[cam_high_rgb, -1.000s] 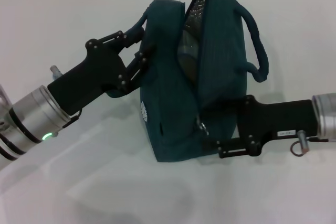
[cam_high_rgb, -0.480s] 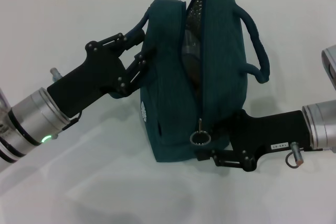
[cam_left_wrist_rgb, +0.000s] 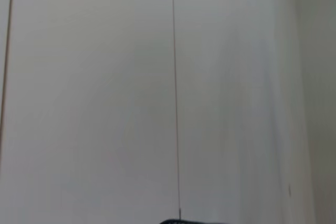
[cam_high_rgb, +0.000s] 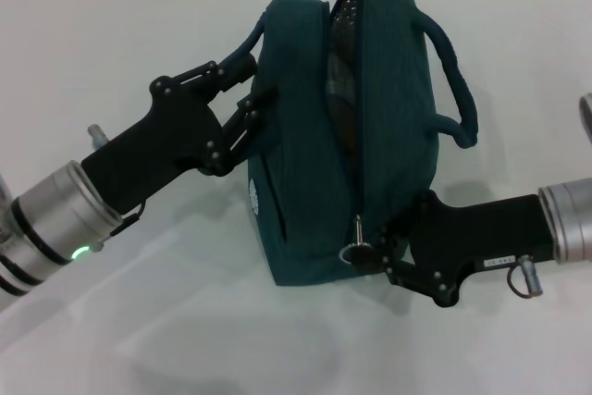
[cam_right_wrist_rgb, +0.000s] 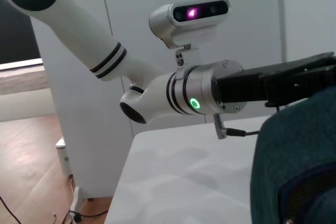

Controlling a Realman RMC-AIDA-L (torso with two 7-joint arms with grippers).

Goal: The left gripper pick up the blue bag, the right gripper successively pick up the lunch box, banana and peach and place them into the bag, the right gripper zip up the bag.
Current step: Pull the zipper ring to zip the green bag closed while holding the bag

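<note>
Spreading under everything is 1 white table [cam_high_rgb: 111,43], matte, with soft shadows beneath the arms. Its far edge meets a pale wall panelled with thin vertical seams [cam_left_wrist_rgb: 174,98]. The right wrist view shows wood-tone floor [cam_right_wrist_rgb: 31,166] beside the table, and the robot's white wrist camera above its own silver left wrist.

Count: 1 blue bag [cam_high_rgb: 305,182], 2 handles, 2 grippers, 1 zipper ring pull [cam_high_rgb: 351,253]. No loose items visible on the table.

The blue bag sits between the 2 grippers, standing on end, zipper mouth partly open along its upper stretch, silver foil lining [cam_high_rgb: 335,53] showing inside.

The left gripper [cam_high_rgb: 242,90] has its 2 fingers part open at the bag's near handle, pressed against the bag's side. Green light lit on its silver wrist.

The right gripper [cam_high_rgb: 381,264] is at the bag's lower corner, fingers pinched close together right at the ring pull; whether they actually clamp the pull cannot be told. The second handle [cam_high_rgb: 453,71] arches free above this gripper.
</note>
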